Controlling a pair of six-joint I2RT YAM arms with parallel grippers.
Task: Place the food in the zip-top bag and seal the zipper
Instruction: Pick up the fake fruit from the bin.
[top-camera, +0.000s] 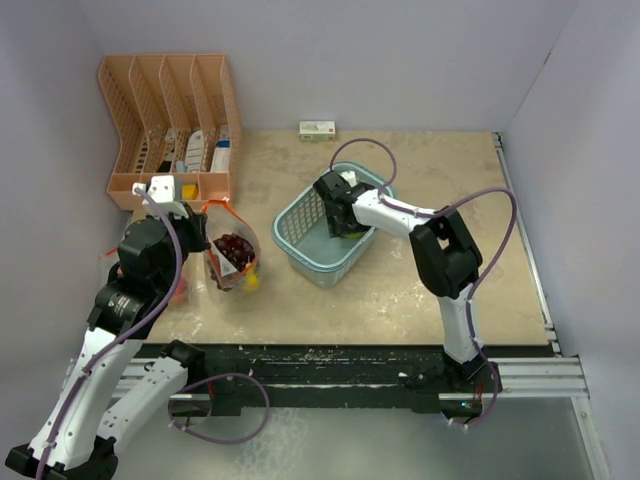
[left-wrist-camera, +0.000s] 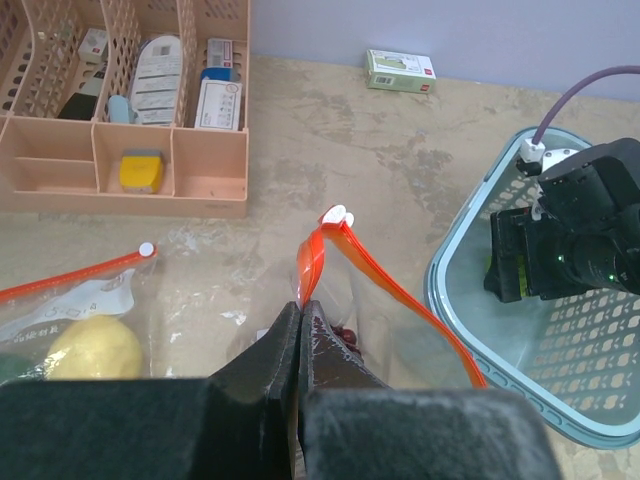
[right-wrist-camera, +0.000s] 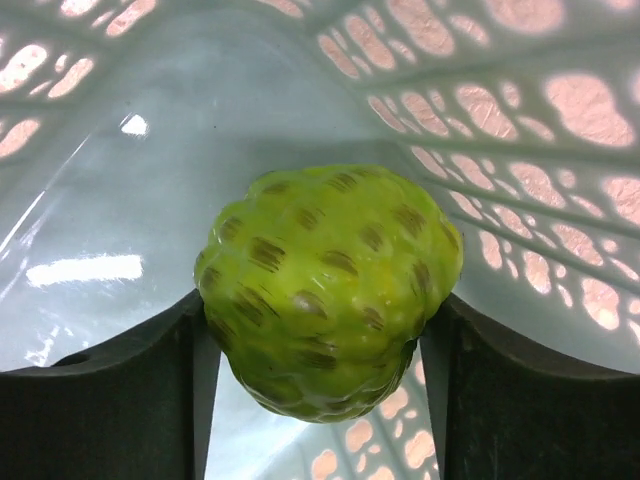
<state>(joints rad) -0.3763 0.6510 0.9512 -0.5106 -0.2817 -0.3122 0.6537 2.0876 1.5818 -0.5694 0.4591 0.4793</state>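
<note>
The clear zip-top bag (top-camera: 232, 262) stands left of the basket with a dark red grape bunch (top-camera: 235, 248) inside. Its orange-red zipper (left-wrist-camera: 400, 295) runs along the open mouth. My left gripper (left-wrist-camera: 300, 305) is shut on one end of that zipper strip, and it also shows from above (top-camera: 203, 238). My right gripper (right-wrist-camera: 320, 325) is down inside the light blue basket (top-camera: 300, 245), shut on a bumpy green fruit (right-wrist-camera: 330, 270). A yellow round fruit (left-wrist-camera: 95, 345) lies under clear plastic at the left, below another orange-red strip (left-wrist-camera: 70, 275).
A pink desk organizer (top-camera: 170, 120) with small items stands at the back left. A small white-green box (top-camera: 318, 129) lies by the back wall. A small yellow piece (top-camera: 251, 281) lies in the bag. The basket's mesh wall (right-wrist-camera: 520, 170) surrounds the right gripper.
</note>
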